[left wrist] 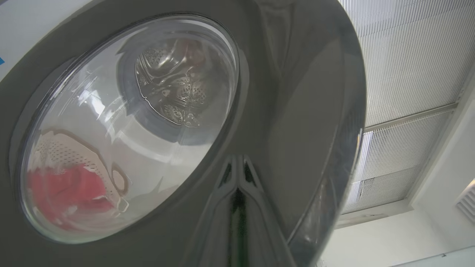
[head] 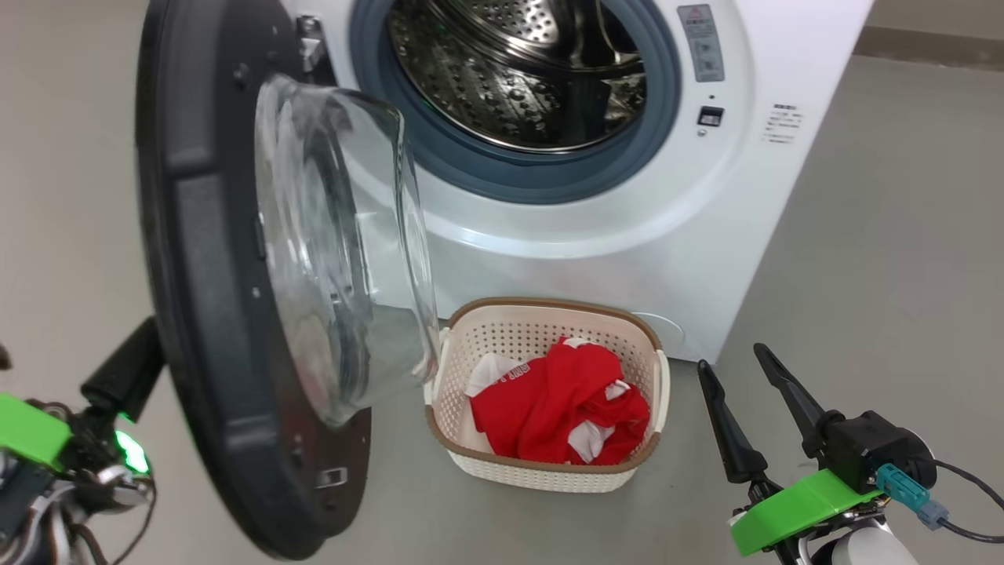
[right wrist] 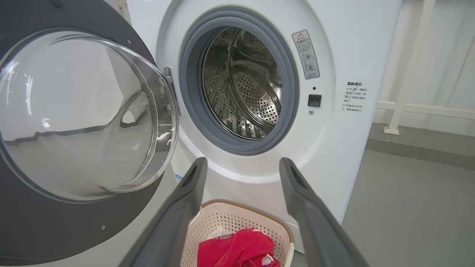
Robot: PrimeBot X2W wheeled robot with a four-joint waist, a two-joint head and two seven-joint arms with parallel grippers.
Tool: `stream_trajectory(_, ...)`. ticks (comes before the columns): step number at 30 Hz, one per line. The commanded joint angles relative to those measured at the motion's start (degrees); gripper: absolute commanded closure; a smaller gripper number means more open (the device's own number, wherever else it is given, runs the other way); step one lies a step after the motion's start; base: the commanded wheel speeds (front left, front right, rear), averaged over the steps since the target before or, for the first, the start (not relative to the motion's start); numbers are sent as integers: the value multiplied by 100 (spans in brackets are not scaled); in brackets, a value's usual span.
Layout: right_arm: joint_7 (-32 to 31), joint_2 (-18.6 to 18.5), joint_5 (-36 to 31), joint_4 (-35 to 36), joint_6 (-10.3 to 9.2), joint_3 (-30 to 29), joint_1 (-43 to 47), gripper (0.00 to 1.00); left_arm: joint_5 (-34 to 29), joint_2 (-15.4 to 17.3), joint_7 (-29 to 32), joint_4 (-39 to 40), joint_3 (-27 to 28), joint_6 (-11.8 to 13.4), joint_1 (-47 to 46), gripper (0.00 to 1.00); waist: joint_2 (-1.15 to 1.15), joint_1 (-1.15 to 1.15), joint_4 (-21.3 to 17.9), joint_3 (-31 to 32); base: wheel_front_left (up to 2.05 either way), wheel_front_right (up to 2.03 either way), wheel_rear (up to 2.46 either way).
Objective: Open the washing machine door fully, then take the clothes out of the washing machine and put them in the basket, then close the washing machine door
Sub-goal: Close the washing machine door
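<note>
The light is bright, even and diffuse. In the left wrist view it comes from ribbed ceiling panels [left wrist: 404,55] overhead, which are almost blown out to white. The glass bowl of the washing machine door [head: 212,314] carries white streaks of glare and warped reflections, and its glossy rim shines like a mirror. Small highlights glint off the steel drum [head: 518,71]. Shadows on the floor [head: 863,275] around the basket [head: 541,477] are faint and soft-edged. The right wrist view stretches things toward its edges, and the near fingers [right wrist: 174,218] of the right end effector [right wrist: 243,161] look soft.

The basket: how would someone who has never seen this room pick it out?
Find the big white washing machine with its round door swung open. On the floor right in front of it sits the basket: cream, perforated, brown-rimmed, holding red clothes.
</note>
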State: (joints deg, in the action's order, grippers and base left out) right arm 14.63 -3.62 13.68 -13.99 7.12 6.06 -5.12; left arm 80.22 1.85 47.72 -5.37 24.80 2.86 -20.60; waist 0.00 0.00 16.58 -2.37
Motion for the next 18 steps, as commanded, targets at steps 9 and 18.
stream_trajectory(9,37,-12,-2,140,36,88,-274,0,472,103,-260,623,-424,137,249,100,0,0,-351,-101,0,0,0)
stream_trajectory(18,37,-25,-18,150,36,59,-320,0,655,103,-429,746,-583,168,342,100,0,0,-625,-137,0,0,0)
